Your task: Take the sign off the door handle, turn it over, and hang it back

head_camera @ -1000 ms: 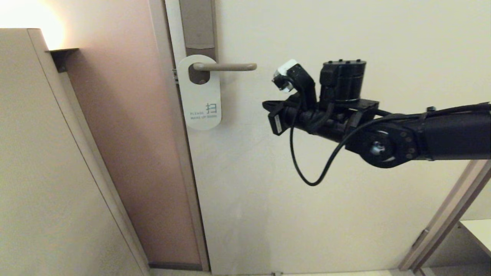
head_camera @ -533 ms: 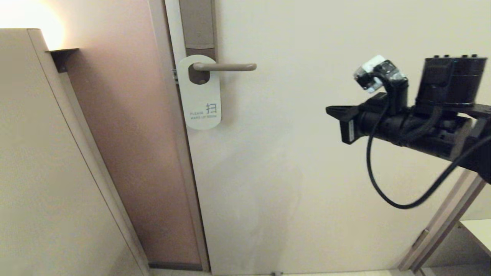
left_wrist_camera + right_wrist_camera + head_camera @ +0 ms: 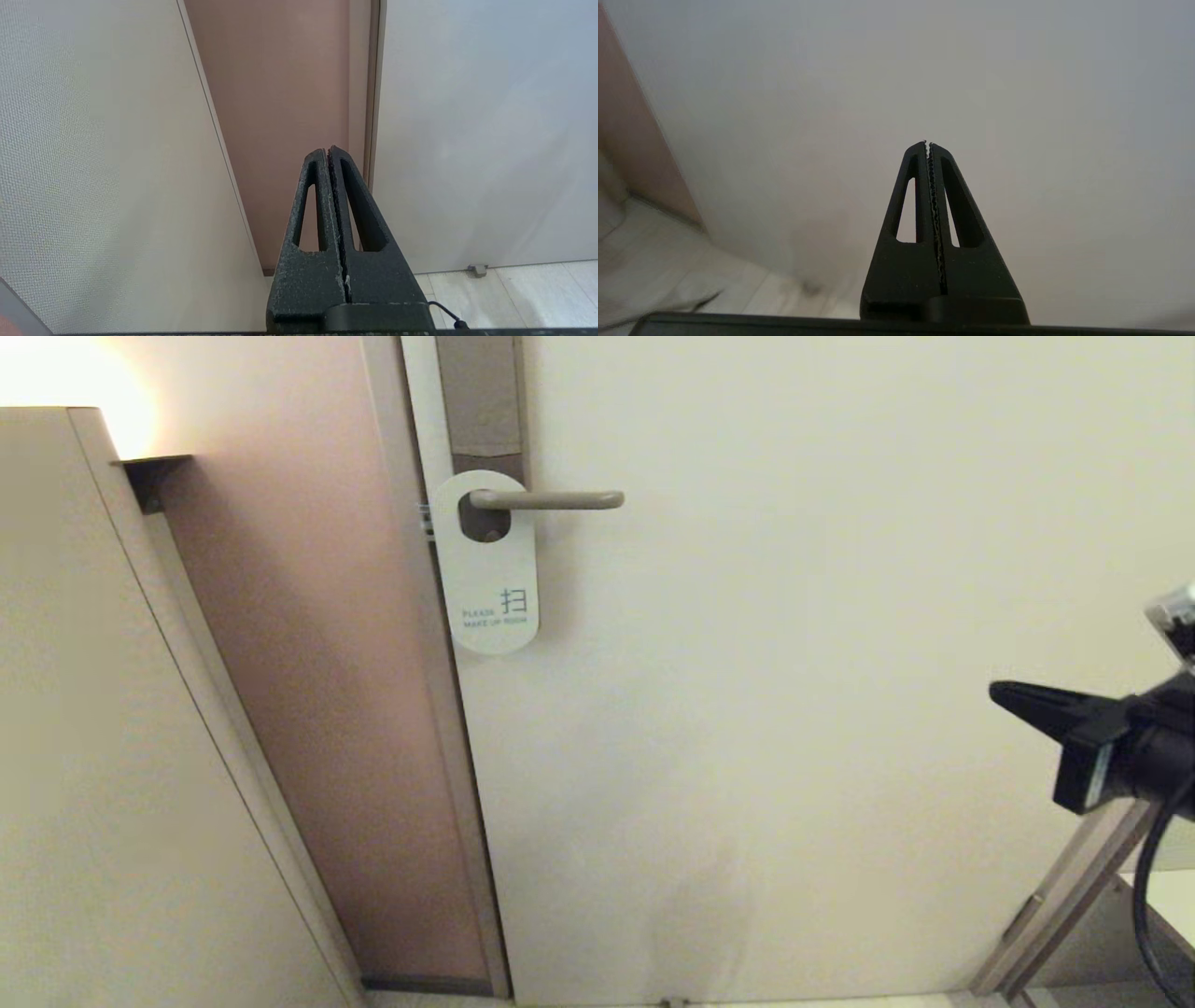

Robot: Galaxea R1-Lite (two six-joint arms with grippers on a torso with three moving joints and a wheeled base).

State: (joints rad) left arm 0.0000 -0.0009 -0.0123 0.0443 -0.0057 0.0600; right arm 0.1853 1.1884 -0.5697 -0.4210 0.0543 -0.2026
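The sign (image 3: 492,581) hangs by its oval hole on the door handle (image 3: 551,500), white "MAKE UP ROOM" face outward, flat against the door. My right gripper (image 3: 1001,692) is at the right edge of the head view, far right of and below the handle, shut and empty; in its wrist view the right gripper (image 3: 927,143) points at the plain door. My left gripper (image 3: 326,150) is shut and empty, parked low, pointing at the wall strip beside the door frame; it is outside the head view.
A tall brown backplate (image 3: 481,401) runs up from the handle. A pinkish wall panel (image 3: 308,644) and a beige cabinet side (image 3: 103,756) stand left of the door. The door frame (image 3: 1074,887) slants at lower right. Pale floor tiles (image 3: 514,289) lie below.
My right arm has drawn back from near the handle's tip to the right and downward, nearly out of the head view. The sign and handle have not moved.
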